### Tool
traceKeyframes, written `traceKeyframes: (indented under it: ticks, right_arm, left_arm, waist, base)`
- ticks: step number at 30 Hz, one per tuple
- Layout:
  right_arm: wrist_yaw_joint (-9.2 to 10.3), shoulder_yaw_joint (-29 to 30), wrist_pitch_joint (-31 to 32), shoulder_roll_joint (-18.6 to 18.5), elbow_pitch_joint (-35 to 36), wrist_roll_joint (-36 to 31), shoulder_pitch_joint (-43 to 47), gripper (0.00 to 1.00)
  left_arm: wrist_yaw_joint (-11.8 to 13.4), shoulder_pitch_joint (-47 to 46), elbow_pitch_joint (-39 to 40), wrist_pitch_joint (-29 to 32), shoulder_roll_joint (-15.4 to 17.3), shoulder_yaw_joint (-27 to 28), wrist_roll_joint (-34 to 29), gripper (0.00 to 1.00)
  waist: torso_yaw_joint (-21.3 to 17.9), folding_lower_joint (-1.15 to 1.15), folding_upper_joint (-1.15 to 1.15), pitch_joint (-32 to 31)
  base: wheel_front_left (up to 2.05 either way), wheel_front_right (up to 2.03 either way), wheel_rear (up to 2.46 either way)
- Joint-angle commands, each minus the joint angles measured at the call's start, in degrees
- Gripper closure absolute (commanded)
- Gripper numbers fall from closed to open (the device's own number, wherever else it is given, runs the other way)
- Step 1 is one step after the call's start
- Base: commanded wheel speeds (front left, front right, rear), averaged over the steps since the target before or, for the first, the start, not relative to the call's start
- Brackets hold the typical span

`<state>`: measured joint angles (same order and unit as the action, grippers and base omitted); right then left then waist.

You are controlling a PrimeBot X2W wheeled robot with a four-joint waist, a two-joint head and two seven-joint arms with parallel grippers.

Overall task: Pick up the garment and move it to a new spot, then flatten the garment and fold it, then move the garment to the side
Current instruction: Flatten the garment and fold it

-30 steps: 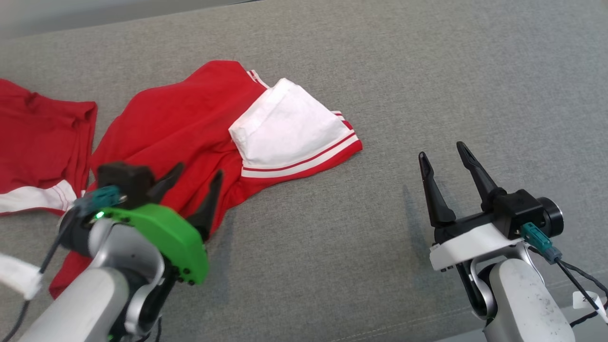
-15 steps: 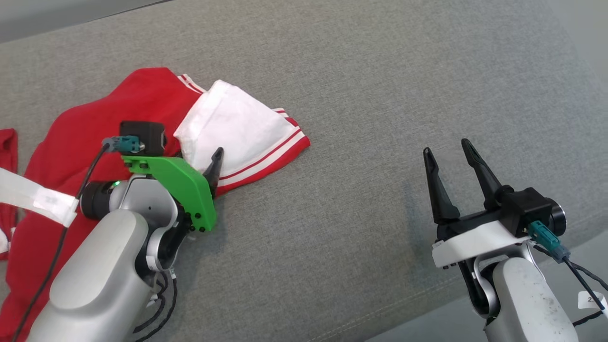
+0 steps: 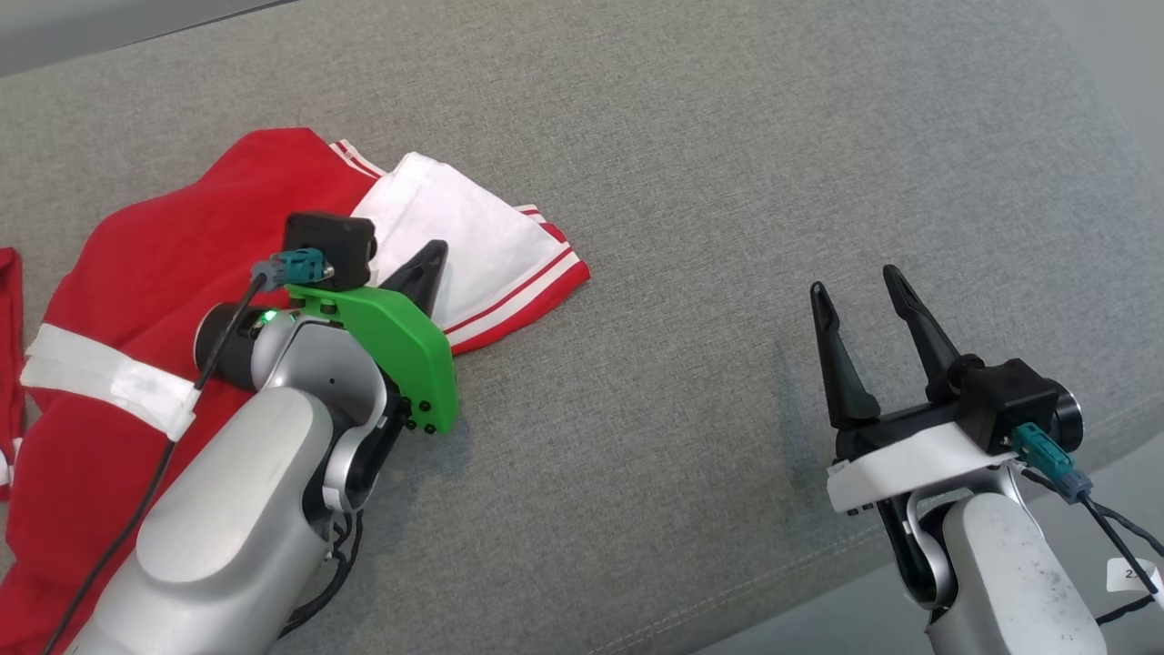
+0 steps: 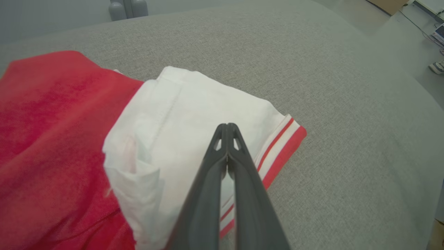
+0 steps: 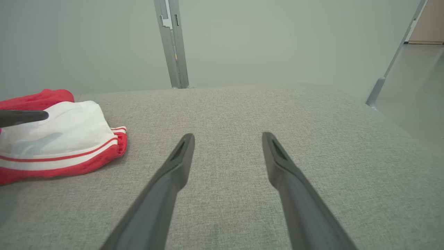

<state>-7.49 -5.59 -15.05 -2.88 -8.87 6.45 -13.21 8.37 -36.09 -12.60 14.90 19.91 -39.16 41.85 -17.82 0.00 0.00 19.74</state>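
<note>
The garment (image 3: 155,264) is red with a white panel (image 3: 473,232) and a red-and-white striped hem, and it lies crumpled at the left of the grey cushion. My left gripper (image 3: 435,251) hovers over the white panel. In the left wrist view its fingers (image 4: 227,129) are pressed together above the white cloth (image 4: 194,100), with no fabric seen between them. My right gripper (image 3: 855,282) stands open at the lower right, well away from the garment. The right wrist view shows the same open gripper (image 5: 228,136) over bare cushion, the garment (image 5: 66,139) far to its left.
A second piece of red cloth (image 3: 7,318) shows at the left edge. The grey cushion (image 3: 691,164) stretches bare to the right and back. Its front edge (image 3: 818,582) runs past my right arm. A metal post (image 5: 173,41) stands behind the cushion.
The head camera has swung, shifting the whole picture left. My left gripper has reached forward over the white panel and its fingers have come together. The right gripper has swung along with the camera.
</note>
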Motion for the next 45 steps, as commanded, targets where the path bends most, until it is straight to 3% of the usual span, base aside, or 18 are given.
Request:
traceKeyframes:
  ticks: [1,2,4,5,6,14,21,22,24,33,45]
  right_arm:
    - [0.0,0.14,-0.18,-0.08,0.15,-0.03,0.04,0.0]
    - [0.0,0.23,-0.18,-0.08,0.11,-0.18,0.1,0.0]
    - [0.0,0.31,-0.18,-0.07,0.15,-0.43,0.36,0.0]
    - [0.0,0.35,-0.18,-0.07,0.13,-0.53,0.49,0.0]
    - [0.0,0.33,-0.18,-0.08,0.07,-0.56,0.57,0.0]
    - [0.0,-0.1,-0.18,-0.07,-0.21,-0.73,0.47,0.0]
    - [0.0,-0.28,-0.18,-0.07,-0.23,-0.97,0.18,0.0]
    - [0.0,-0.47,-0.18,-0.07,-0.29,-0.98,-0.03,0.0]
    - [0.0,-0.66,-0.18,-0.07,-0.21,-0.92,-0.18,0.0]
    - [0.0,-0.66,-0.18,-0.07,-0.27,-0.34,-0.49,0.0]
    - [0.0,-1.41,-0.18,-0.07,-0.19,2.28,-1.16,0.0]
  left_arm:
    - [0.79,0.5,-0.01,-0.82,0.39,0.21,-1.03,1.0]
    - [1.17,0.61,0.15,-1.13,0.44,0.46,-1.08,0.92]
    - [1.83,0.92,0.38,-1.04,0.93,0.67,-1.19,0.51]
    - [2.16,1.16,0.46,-0.66,1.13,0.84,-0.88,0.14]
    - [2.46,1.36,0.37,-0.51,1.44,1.03,-0.64,0.0]
    - [4.9,2.82,-1.24,-1.03,3.68,3.07,-0.11,0.0]
    - [3.15,3.56,-2.01,0.03,2.34,2.94,2.53,0.0]
    - [2.67,3.43,-2.57,0.24,2.03,2.68,2.64,0.53]
    - [2.27,2.88,-3.07,-0.37,1.58,2.63,2.73,1.0]
    - [-1.59,0.69,-0.46,-2.26,-0.06,0.29,1.56,1.0]
    - [-2.48,-1.56,3.78,-3.64,-6.71,-8.28,-4.58,1.0]
  waist:
    - [0.39,0.0,0.0,-0.3]
    - [0.58,0.0,0.0,-0.39]
    - [0.99,0.0,0.0,-0.57]
    - [1.17,0.0,0.0,-0.63]
    - [1.32,0.0,0.0,-0.68]
    - [1.94,0.0,0.0,-0.98]
    - [1.96,0.0,0.0,-0.65]
    - [1.85,0.0,0.0,-0.48]
    - [1.64,0.0,0.0,-0.34]
    - [0.17,0.0,0.0,0.03]
    - [-5.65,0.0,0.0,0.56]
  base:
    - [0.0,0.0,0.0]
    - [0.0,0.0,0.0]
    - [0.0,0.0,0.0]
    - [0.0,0.0,0.0]
    - [0.0,0.0,0.0]
    - [0.0,0.0,0.0]
    - [0.0,0.0,0.0]
    - [0.0,0.0,0.0]
    - [0.0,0.0,0.0]
    - [0.0,0.0,0.0]
    - [0.0,0.0,0.0]
